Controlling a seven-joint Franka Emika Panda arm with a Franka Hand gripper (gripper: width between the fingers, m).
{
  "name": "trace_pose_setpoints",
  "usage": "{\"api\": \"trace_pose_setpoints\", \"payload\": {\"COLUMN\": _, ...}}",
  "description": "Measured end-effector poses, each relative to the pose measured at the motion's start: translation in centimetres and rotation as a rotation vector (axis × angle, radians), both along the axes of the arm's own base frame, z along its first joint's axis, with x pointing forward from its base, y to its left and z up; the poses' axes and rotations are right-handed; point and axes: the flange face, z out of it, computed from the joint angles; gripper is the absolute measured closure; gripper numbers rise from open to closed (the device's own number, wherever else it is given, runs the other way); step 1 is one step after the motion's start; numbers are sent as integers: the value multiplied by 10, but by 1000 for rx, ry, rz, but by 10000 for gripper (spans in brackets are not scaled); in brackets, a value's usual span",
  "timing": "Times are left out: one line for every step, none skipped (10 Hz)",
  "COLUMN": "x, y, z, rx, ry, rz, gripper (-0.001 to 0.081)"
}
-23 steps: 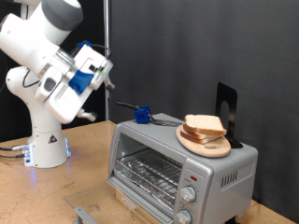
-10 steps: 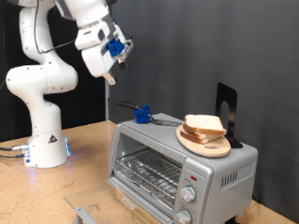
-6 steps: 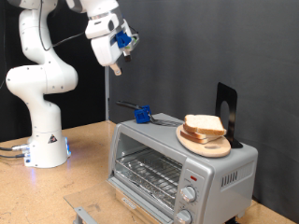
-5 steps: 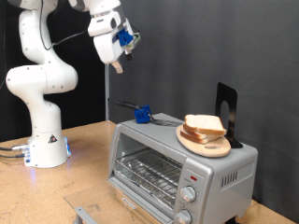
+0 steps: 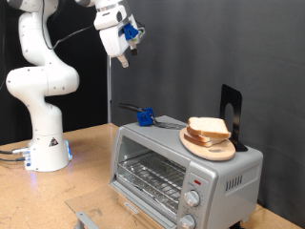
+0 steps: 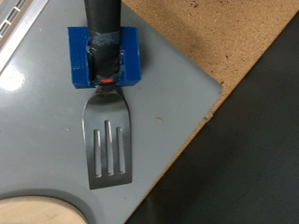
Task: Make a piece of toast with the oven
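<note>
The pieces of toast (image 5: 208, 127) lie on a round wooden plate (image 5: 210, 149) on top of the silver oven (image 5: 152, 157), whose glass door is open. My gripper (image 5: 122, 60) is high in the air near the exterior view's top, well above and to the left of the oven, with nothing visible between its fingers. The wrist view looks down on the oven's grey top (image 6: 47, 112), where a metal spatula (image 6: 107, 145) lies with its black handle in a blue block (image 6: 103, 56). The plate's edge (image 6: 37, 211) shows there too.
The spatula (image 5: 164, 122) and blue block (image 5: 145, 117) sit at the oven top's back left. A black upright object (image 5: 232, 110) stands behind the plate. Two knobs (image 5: 193, 198) are on the oven's right panel. The open oven door's metal handle shows in front.
The arm has swung up and to the exterior view's right, lifting the gripper from beside the robot's body to high above the oven's left end. Toast, plate and oven have not moved.
</note>
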Motion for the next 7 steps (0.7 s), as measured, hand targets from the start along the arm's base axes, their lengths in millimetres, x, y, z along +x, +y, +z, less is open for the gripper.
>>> {"api": "trace_pose_setpoints", "payload": {"x": 3, "y": 4, "z": -11, "rx": -21, "ry": -7, "rz": -11, "gripper": 6}}
{"api": "trace_pose_setpoints", "payload": {"x": 5, "y": 10, "z": -25, "rx": -48, "ry": -18, "rz": -23, "gripper": 6}}
{"api": "trace_pose_setpoints", "payload": {"x": 7, "y": 15, "z": -39, "rx": -71, "ry": -31, "rz": -30, "gripper": 6}}
{"api": "trace_pose_setpoints", "payload": {"x": 9, "y": 20, "z": -52, "rx": -90, "ry": -42, "rz": -30, "gripper": 6}}
{"api": "trace_pose_setpoints", "payload": {"x": 10, "y": 24, "z": -63, "rx": -104, "ry": -47, "rz": -29, "gripper": 6}}
{"api": "trace_pose_setpoints", "payload": {"x": 12, "y": 28, "z": -74, "rx": -110, "ry": -54, "rz": -30, "gripper": 6}}
{"api": "trace_pose_setpoints", "payload": {"x": 13, "y": 32, "z": -84, "rx": -113, "ry": -57, "rz": -31, "gripper": 6}}
